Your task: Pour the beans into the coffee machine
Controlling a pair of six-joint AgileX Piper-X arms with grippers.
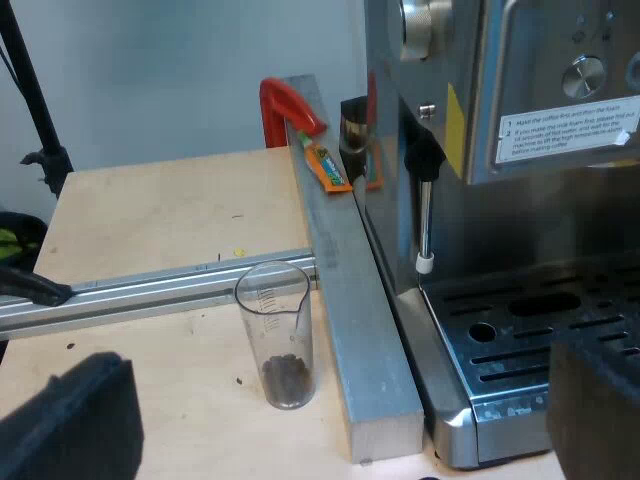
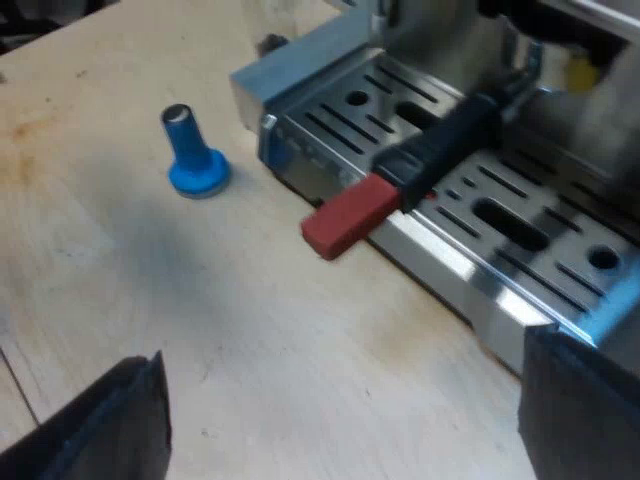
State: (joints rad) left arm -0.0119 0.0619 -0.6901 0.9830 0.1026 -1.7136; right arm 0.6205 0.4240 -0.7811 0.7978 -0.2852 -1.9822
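Left gripper (image 1: 335, 405): black fingers spread, empty. Just beyond it, the clear, tall measuring glass (image 1: 277, 335) stands upright on the pale wooden table (image 1: 150, 220), dark beans (image 1: 287, 375) at its bottom, beside a grey metal bar (image 1: 350, 300). Right gripper (image 2: 345, 400): spread, empty. Risk: a glancing finger could topple the narrow glass and spill the beans.

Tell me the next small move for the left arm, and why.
Probably ease the left tool forward around the measuring glass: it stands upright on the table, beans at its bottom, untouched, ahead of the open fingers.
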